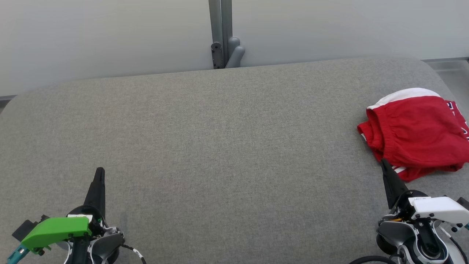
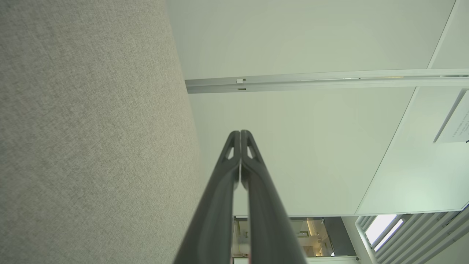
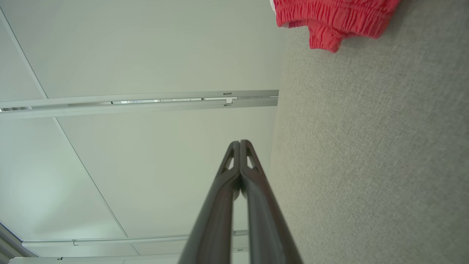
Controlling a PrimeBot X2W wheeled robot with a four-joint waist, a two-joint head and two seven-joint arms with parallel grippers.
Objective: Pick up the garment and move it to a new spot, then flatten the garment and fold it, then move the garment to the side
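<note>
Two grippers, both closed on nothing. Head view: left gripper (image 1: 99,174) at 8 o'clock, right gripper (image 1: 384,165) at 4 o'clock, held low, perhaps to leave the grey surface (image 1: 220,146) free; garment (image 1: 414,132), red and rumpled, at 3 o'clock. Left wrist view: fingers (image 2: 220,205) meet. Right wrist view: fingers (image 3: 220,212) meet; garment (image 3: 329,18) at 1 o'clock.

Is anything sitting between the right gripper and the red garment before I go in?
Nothing visible. The right gripper, shut, has its tip right by the near edge of the red garment; only bare grey surface lies around them.
</note>
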